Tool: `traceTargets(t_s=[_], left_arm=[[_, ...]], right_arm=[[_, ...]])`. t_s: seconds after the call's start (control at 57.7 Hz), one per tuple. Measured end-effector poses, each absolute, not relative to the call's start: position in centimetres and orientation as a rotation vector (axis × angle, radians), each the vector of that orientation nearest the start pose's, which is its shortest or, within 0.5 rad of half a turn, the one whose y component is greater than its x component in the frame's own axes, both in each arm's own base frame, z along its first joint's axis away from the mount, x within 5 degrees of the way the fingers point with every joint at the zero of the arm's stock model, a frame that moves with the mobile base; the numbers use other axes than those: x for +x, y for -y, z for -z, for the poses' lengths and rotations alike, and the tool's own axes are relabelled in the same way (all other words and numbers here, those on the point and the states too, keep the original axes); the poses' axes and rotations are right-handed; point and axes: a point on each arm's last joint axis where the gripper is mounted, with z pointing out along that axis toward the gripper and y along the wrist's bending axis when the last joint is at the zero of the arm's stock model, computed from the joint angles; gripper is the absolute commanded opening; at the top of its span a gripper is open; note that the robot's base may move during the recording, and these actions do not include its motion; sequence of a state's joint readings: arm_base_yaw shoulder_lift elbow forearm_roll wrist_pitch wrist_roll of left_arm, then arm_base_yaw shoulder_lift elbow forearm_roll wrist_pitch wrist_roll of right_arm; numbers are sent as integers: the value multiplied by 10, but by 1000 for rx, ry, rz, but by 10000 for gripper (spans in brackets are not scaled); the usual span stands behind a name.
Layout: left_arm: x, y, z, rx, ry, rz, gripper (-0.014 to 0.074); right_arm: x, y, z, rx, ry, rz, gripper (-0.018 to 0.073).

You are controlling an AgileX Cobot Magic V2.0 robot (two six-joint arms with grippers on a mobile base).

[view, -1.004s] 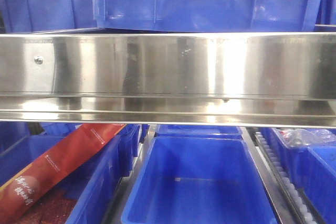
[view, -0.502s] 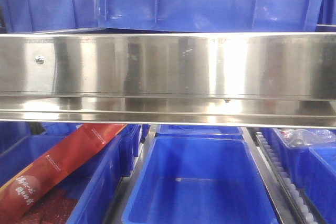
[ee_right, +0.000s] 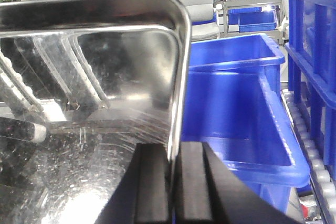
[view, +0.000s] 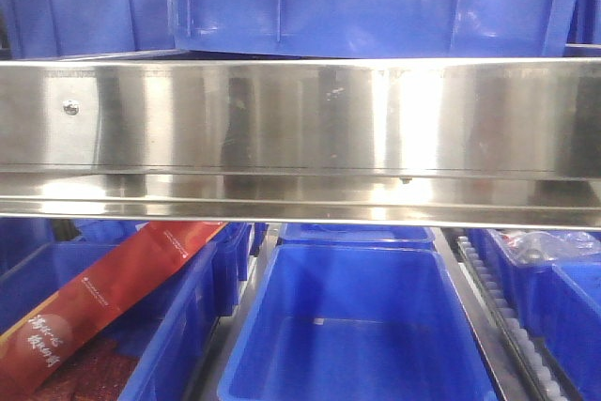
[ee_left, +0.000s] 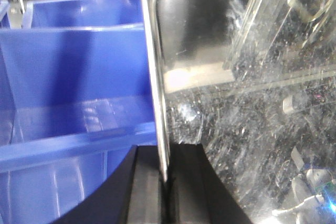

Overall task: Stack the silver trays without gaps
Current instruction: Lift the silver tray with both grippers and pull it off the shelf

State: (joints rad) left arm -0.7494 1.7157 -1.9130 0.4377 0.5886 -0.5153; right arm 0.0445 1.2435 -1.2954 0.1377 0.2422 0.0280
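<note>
L pincer [ee_left: 166, 179] clamped the silver tray [ee_left: 247, 108] at its left rim, R pincer [ee_right: 172, 179] at the right rim; long axis seemed to run arm-to-arm, neither arm nearer.

The table [view: 282, 115] shows in the front view as a broad brushed-steel band across the whole middle of the frame, with one screw [view: 69, 107] near its left end. Along its top edge stand two blue bins: a big bin [view: 376, 2] at upper centre and a second bin [view: 84, 7] at upper left, just beside it. Below the band a lower level carries more blue bins side by side: a middle bin [view: 357, 326], a left bin [view: 174, 326] and a right bin [view: 577, 312]. A roller track [view: 500, 312] runs between the middle and right ones. The surface under them is hidden.
</note>
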Motion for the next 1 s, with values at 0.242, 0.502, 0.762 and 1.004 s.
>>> traceTargets(t_s=[0.242, 0.502, 0.762, 1.004], left_arm=[[307, 256, -466, 386, -1799, 414, -20], [307, 256, -466, 387, -1798, 412, -20], [307, 256, -466, 387, -1798, 412, -20], [307, 256, -466, 387, -1798, 412, -20]], right_arm=[[281, -15, -450, 73, -1671, -183, -80], [281, -15, -450, 73, -1671, -183, -80], [281, -15, -450, 73, -1671, -183, -80], [281, -15, -450, 73, -1671, -183, -80]])
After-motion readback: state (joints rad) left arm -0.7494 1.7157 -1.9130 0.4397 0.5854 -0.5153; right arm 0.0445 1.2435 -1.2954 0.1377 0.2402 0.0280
